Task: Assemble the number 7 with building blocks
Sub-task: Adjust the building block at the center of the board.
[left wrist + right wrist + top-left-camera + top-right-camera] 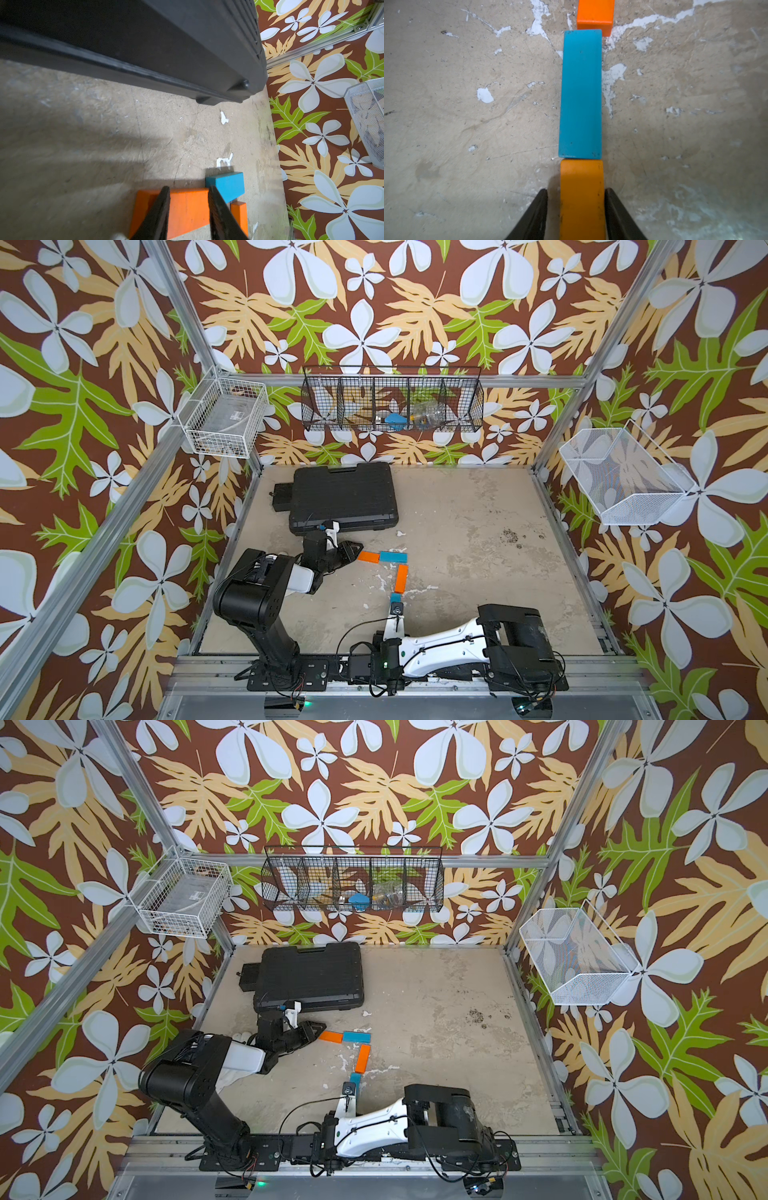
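1. Checking in from the remote console: the number 7 (401,570) lies flat on the scuffed beige desk (478,572), in front of a closed black plastic case (345,497).
2. The top stroke is a flat bright orange rectangular bar, call it the top orange bar (369,556). It sits end to end with a same-shaped sky blue one, the top blue bar (392,556), though the two are slightly out of line.
3. For the stem, the middle orange bar (401,576) hangs below the top blue bar's outer end, leaning a bit. Next comes the lower blue bar (580,93), then the bottom orange bar (582,197) butted against it. In both top views that last bar is hidden under my right wrist.
4. The left fingers (162,205) are only a little apart, with a narrow gap and nothing clamped. Their tips sit over the free end of the top orange bar, and I can't tell if they touch it.
5. The right fingers (612,209) straddle the bottom orange bar and aren't pinching it. There's a sliver of desk showing on one side, and the other side is nearly touching.
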